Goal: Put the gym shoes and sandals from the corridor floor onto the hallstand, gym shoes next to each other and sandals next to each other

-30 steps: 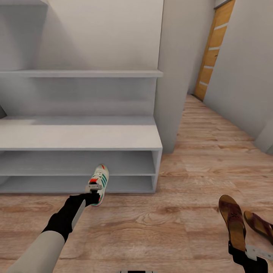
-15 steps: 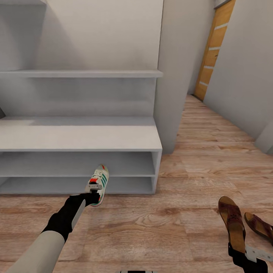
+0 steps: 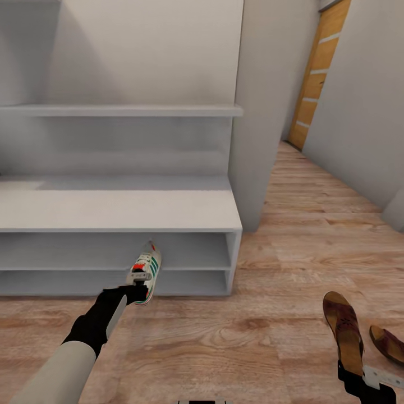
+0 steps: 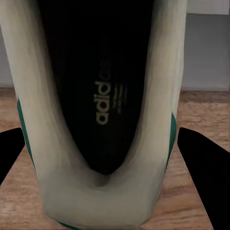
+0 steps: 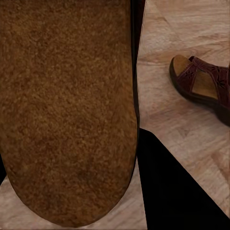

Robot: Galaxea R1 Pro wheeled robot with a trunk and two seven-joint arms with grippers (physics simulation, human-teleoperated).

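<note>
1. Head view: left tool is clenched on the heel of a gym shoe, which it holds in front of the hallstand. The shoe's long axis runs from heel at about 7 o'clock to toe at about 1 o'clock, and the toe points straight into the upper shelf slot. My judgement is that the coming move turns on this: the slot lies dead ahead along the shoe's length, so a forward push would seat it.

2. Head view, at about 5 o'clock: right tool grips the heel end of a sandal, whose length runs toward 12 o'clock. The second sandal lies on the corridor floor just beside it, toward 3 o'clock. The left arm is plainly the nearer one to the rack; the right is well apart from it.

3. Left wrist view: the gym shoe is seen from the heel, dark opening showing, with one black finger on either side, closed against its sides.

4. Right wrist view: the held sandal's tan insole is close up, and the loose second sandal rests on the planks nearby.
</note>
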